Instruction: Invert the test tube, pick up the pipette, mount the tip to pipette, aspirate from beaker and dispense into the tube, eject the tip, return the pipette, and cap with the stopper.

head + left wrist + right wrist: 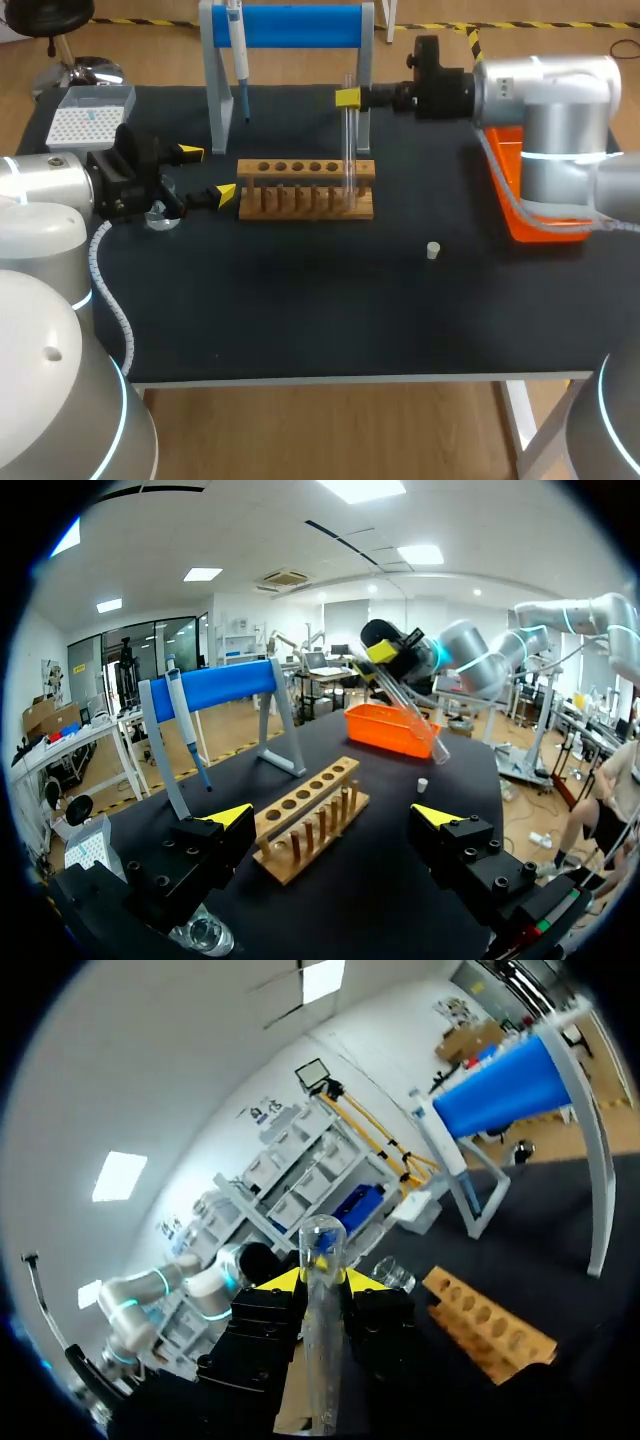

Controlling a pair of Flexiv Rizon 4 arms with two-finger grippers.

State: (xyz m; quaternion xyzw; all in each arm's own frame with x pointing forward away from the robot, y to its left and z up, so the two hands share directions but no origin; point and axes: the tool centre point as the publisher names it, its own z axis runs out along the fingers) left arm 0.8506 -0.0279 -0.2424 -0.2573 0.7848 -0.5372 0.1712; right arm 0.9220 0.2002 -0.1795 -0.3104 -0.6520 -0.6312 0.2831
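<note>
Beaker: mostly hidden beneath my left gripper.
Orange tray: partly behind my right arm.
Stopper: too small for detail.

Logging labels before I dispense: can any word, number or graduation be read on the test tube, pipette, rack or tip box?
No text can be read in any view.
On the test tube: no graduations discernible.
On the pipette: any print is too small.
On the rack and tip box: no marks visible.

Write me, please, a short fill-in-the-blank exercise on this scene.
The right gripper is shut on the ____.
The pipette hangs on the ____ stand.
The left gripper is ____.
Missing words: tube; blue; open.
</note>
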